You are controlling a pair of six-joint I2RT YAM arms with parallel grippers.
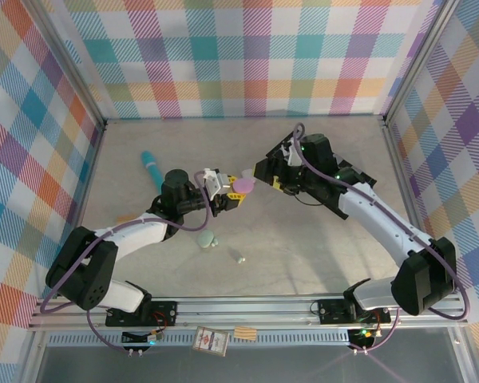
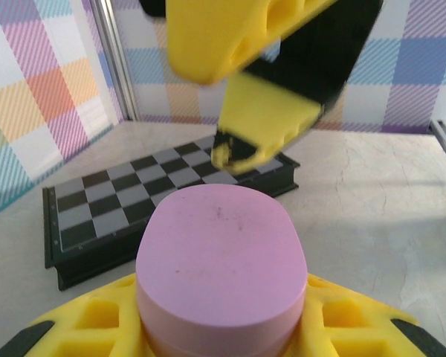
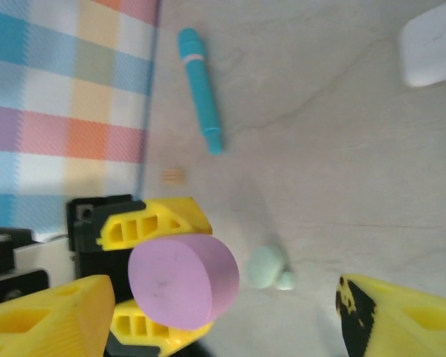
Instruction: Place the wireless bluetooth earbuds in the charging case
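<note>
Left arm stretched toward centre, left gripper (image 1: 230,191) jaws clamped on one lilac charging case (image 1: 243,185), lid closed, held off the tabletop (image 1: 319,239). Right arm reaches in from the right, right gripper (image 1: 263,174) just beside that case, jaws spread wide, holding nothing. On the tabletop: one mint case (image 3: 264,265) with one mint earbud (image 3: 285,280) touching it. One small pale piece (image 1: 239,257) lies near, too small to identify. Also one white case (image 3: 431,44), one teal pen (image 3: 201,89), one checkerboard (image 2: 134,208).
</note>
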